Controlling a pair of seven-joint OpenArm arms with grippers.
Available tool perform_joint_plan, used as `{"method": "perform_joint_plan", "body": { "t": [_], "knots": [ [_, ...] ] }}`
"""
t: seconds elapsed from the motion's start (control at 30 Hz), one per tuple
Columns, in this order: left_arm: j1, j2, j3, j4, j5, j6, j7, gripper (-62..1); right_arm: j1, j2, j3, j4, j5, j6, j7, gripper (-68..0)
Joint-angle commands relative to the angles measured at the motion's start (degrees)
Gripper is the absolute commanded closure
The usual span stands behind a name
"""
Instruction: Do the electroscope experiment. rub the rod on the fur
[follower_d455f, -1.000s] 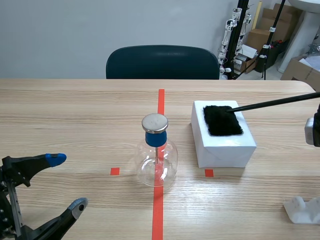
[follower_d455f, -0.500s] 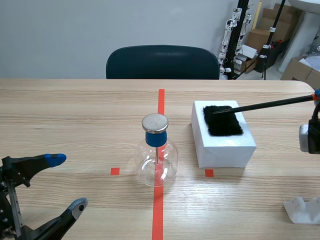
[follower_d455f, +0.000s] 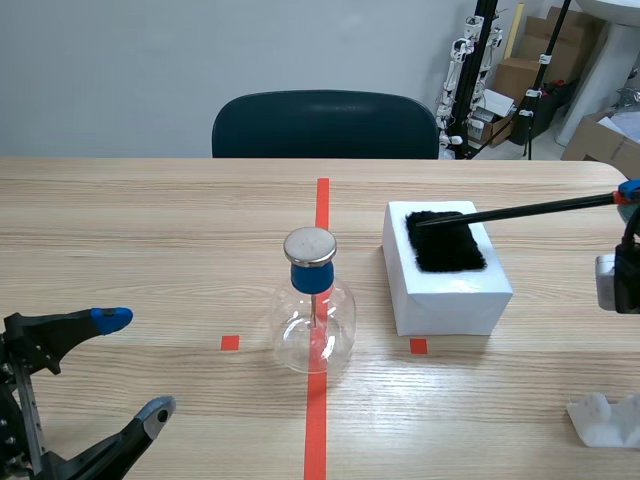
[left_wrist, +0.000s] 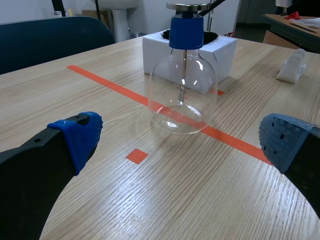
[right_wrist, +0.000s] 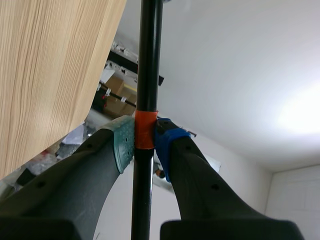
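a pale wooden table (follower_d455f: 150, 230) fills the scene view, with a dark blue chair (follower_d455f: 325, 125) behind it at top centre and cardboard boxes (follower_d455f: 520, 70) in the upper right corner. at the centre we see the glass electroscope flask (follower_d455f: 314, 320), blue-stoppered and capped with a metal disc, standing on the red tape line. just right of it sits a white box (follower_d455f: 450, 290) with the black fur (follower_d455f: 445, 242) on top. the thin black rod (follower_d455f: 530, 209) slants in from the right edge, its tip on the fur. our right gripper (right_wrist: 145, 142) clamps the rod at its orange band. our left gripper (follower_d455f: 133, 363), lower left, gapes wide and holds nothing.
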Motion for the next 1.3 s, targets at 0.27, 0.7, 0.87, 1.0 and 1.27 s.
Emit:
{"method": "perform_joint_plan", "body": {
  "t": [0.27, 0.7, 0.87, 1.0, 1.27],
  "knots": [
    [-0.02, -0.02, -0.24, 1.09, -0.37, 0.07, -1.14, -62.3, 0.94, 1.07, 0.35, 0.70, -0.24, 0.11, -12.41, 0.3],
    [-0.02, -0.02, -0.24, 1.09, -0.37, 0.07, -1.14, -62.3, 0.94, 1.05, 0.33, 0.70, 0.04, 0.07, -0.33, 0.2],
    [-0.02, -0.02, -0.24, 1.09, -0.37, 0.07, -1.14, -62.3, 0.92, 1.07, 0.35, 0.70, 0.20, 0.11, -6.45, 0.2],
    [-0.02, -0.02, -0.24, 1.09, -0.37, 0.07, -1.14, -62.3, 0.92, 1.07, 0.35, 0.70, 0.17, 0.11, -11.69, 0.2],
    [-0.02, -0.02, -0.24, 1.09, -0.37, 0.07, -1.14, -62.3, 0.61, 1.05, 0.35, 0.70, 0.15, 0.07, -4.55, 0.2]
  ]
}}
